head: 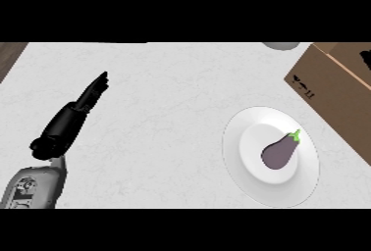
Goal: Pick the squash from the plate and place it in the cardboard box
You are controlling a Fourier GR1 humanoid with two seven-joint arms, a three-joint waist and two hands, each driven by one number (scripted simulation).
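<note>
A dark purple vegetable with a green stem (279, 151), shaped like an eggplant, lies on a white plate (241, 158) at the right of the counter. The brown cardboard box (334, 93) stands at the right edge, just beyond the plate. My left hand (74, 114) hovers over the counter's left side, far from the plate, its fingers straight and pointing away from me, holding nothing. My right hand shows only a bit at the right edge, over the box.
A pale round object (281, 45) peeks in at the top edge, left of the box. The white marble counter (167, 122) stretches between my left hand and the plate. A dark wooden strip (10, 54) borders the top left corner.
</note>
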